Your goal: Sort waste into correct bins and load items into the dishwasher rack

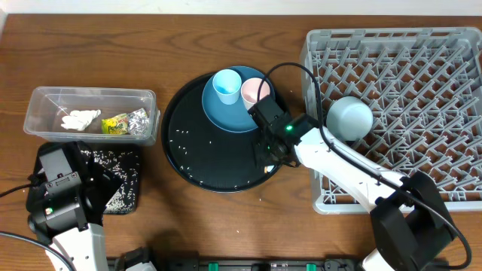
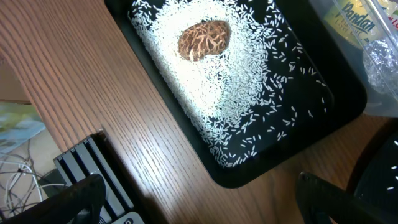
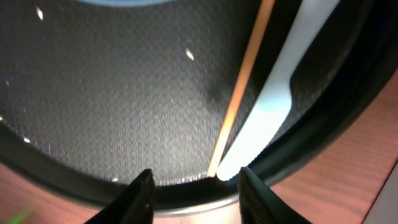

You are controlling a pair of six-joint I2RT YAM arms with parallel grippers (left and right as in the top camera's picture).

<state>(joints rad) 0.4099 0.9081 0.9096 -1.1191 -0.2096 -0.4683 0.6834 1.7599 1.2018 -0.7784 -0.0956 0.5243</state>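
Since the R gripper (image 3: 196,177) hangs half open w/ nothing in it, right above the near ends of the chopstick (image 3: 239,99) and white spoon (image 3: 273,106), which lie side by side by the rim of the round black tray (image 3: 93,112), I think I should pick just one. I'd line up on the spoon alone, go down slow till a finger sits each side, then squeeze & carry it to the dishwasher rack (image 1: 422,90). The L gripper (image 2: 199,186) is wide open, empty, over the black bin (image 2: 336,106) w/ rice (image 2: 211,81).

White links, black joints, black cables and small green lights make up the right arm (image 1: 340,161) and left arm (image 1: 60,202).
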